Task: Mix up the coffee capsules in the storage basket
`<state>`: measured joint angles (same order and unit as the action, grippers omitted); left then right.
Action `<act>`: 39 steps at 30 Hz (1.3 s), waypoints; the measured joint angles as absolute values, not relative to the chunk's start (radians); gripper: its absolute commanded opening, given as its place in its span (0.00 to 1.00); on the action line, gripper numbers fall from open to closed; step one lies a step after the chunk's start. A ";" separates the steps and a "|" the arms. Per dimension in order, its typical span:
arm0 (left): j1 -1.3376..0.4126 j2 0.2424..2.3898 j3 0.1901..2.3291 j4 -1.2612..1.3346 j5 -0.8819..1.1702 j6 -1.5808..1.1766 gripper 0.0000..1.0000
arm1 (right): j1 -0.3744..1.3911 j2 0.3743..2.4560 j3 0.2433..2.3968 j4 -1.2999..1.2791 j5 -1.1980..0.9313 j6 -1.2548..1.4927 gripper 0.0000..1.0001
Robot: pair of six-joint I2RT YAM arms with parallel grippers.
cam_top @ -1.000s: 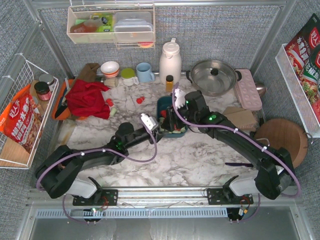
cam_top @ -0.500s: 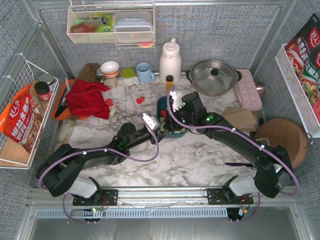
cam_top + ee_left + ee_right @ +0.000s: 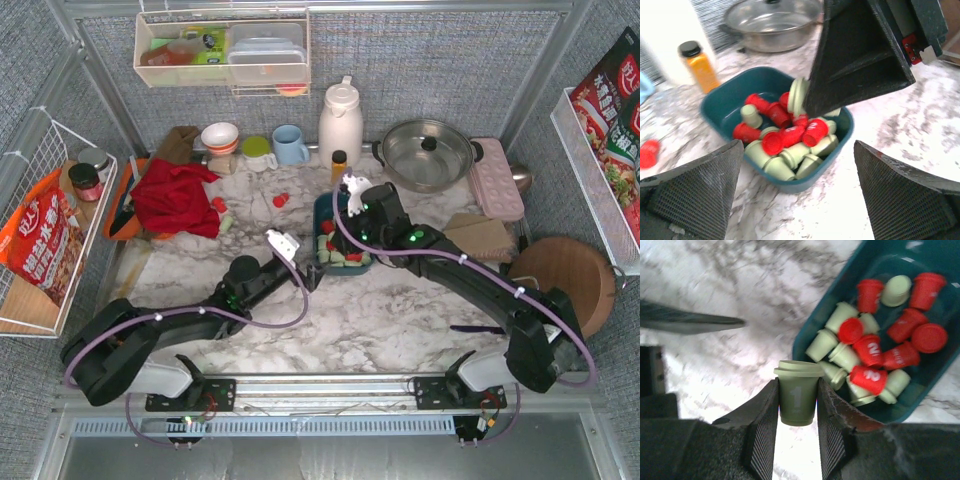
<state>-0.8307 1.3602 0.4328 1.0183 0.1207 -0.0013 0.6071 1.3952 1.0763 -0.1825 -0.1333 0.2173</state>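
Note:
The storage basket (image 3: 322,212), a dark teal tray (image 3: 722,102) (image 3: 815,325), holds a jumbled pile of red and pale green coffee capsules (image 3: 342,250) (image 3: 785,140) (image 3: 870,352). My right gripper (image 3: 347,226) (image 3: 797,410) hangs over the middle of the basket's left side. It is shut on one green capsule (image 3: 798,392) marked "1", held on its side; that capsule (image 3: 797,95) also shows in the left wrist view. My left gripper (image 3: 308,268) (image 3: 798,145) stands wide open just outside the basket's near-left side, with nothing between its fingers.
Loose capsules lie on the marble left of the basket: red ones (image 3: 281,199) (image 3: 218,205) and a green one (image 3: 226,220). Behind it stand an orange bottle (image 3: 339,165), a white thermos (image 3: 340,120), a blue mug (image 3: 290,143) and a lidded pot (image 3: 428,152). A red cloth (image 3: 175,195) lies far left.
My left gripper has opened wide and moved slightly left beside the basket. My right gripper has closed on the green capsule above the basket.

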 measured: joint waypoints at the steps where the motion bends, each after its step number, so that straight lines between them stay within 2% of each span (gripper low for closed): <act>1: -0.831 1.348 0.423 1.018 0.084 -0.006 0.99 | 0.605 1.404 1.075 -0.166 -0.097 0.222 0.11; 4: -0.831 1.303 0.407 0.994 -0.070 -0.033 0.99 | 0.593 1.457 1.078 -0.127 0.012 0.223 0.15; 7: -0.830 1.254 0.411 0.916 -0.268 -0.077 0.99 | 0.574 1.551 1.108 -0.102 0.103 0.226 0.37; 9: -0.828 1.234 0.425 0.838 -0.395 -0.105 0.99 | 0.562 1.622 1.146 -0.094 0.147 0.226 0.47; 14: -0.786 1.226 0.496 0.605 -0.584 -0.193 0.99 | 0.548 1.771 1.266 -0.101 0.196 0.226 0.61; 21: -0.614 1.256 0.574 0.344 -0.599 -0.337 0.99 | 0.543 1.787 1.294 -0.117 0.200 0.225 0.63; 27: -0.455 1.330 0.660 0.227 -0.536 -0.373 0.99 | 0.542 1.700 1.176 -0.078 0.181 0.206 0.63; 34: -0.266 1.505 0.807 0.169 -0.369 -0.339 0.88 | 0.508 1.669 1.073 -0.042 0.163 0.174 0.63; 39: -0.184 1.693 0.974 0.083 -0.224 -0.287 0.74 | 0.486 1.630 1.053 -0.015 0.141 0.167 0.62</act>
